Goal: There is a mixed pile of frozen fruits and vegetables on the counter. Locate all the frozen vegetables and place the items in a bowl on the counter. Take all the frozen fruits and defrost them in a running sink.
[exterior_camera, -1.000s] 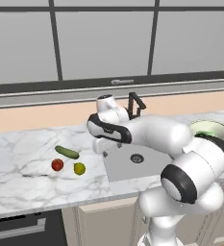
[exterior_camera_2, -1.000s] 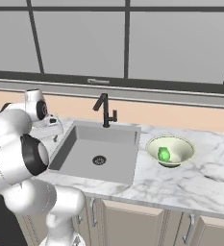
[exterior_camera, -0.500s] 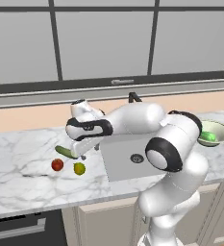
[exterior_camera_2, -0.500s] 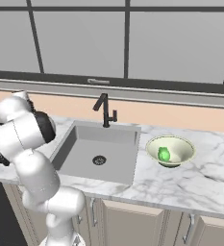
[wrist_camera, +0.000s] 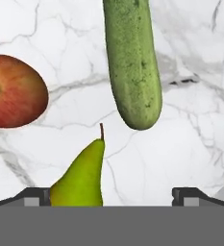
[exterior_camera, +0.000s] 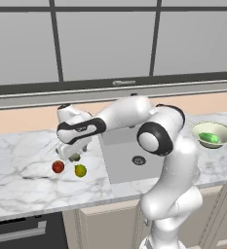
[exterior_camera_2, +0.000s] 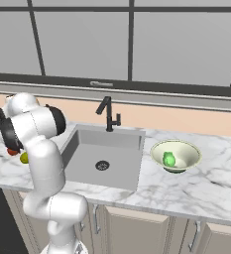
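Cucumber (wrist_camera: 131, 62) lies on the marble table (wrist_camera: 190, 144) under my hand camera, with the red apple (wrist_camera: 15, 91) to its left and the pear (wrist_camera: 82, 178) nearer my wide-open, empty pincer (wrist_camera: 111, 194). Further right I see the sink (exterior_camera: 129, 155), then the bowl (exterior_camera: 213, 133) holding a green vegetable (exterior_camera: 210, 138).
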Motion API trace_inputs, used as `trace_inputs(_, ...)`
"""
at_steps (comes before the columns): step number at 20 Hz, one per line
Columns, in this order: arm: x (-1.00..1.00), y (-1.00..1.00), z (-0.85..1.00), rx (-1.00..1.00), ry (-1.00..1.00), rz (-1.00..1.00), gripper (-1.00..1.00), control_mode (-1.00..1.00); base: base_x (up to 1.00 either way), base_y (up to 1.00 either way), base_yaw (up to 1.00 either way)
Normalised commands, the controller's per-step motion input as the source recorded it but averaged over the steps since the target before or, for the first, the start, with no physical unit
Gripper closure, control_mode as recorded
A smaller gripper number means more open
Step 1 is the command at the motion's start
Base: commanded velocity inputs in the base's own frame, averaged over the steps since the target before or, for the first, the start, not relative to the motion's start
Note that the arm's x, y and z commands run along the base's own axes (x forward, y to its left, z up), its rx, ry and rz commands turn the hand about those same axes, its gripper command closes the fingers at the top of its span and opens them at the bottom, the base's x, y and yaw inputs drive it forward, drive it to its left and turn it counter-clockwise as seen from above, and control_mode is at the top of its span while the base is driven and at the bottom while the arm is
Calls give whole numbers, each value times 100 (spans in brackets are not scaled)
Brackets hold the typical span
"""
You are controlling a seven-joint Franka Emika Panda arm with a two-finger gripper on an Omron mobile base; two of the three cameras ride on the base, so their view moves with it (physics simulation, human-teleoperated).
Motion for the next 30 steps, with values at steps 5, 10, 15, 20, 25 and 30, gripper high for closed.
trace_inputs(5,37,25,-25,0,-7,-1,-100,-100,0,0,0)
trace_inputs(10,48,20,-33,0,-1,-1,-100,-100,0,0,0)
trace_inputs(15,43,0,-35,0,-3,-2,-100,-100,0,0,0)
trace_inputs(20,14,17,-29,0,-2,-1,100,-100,0,0,0)
trace_inputs(25,-5,12,-25,1,0,-8,100,-100,0,0,0)
trace_inputs(30,-26,-14,1,1,2,-6,100,-100,0,0,0)
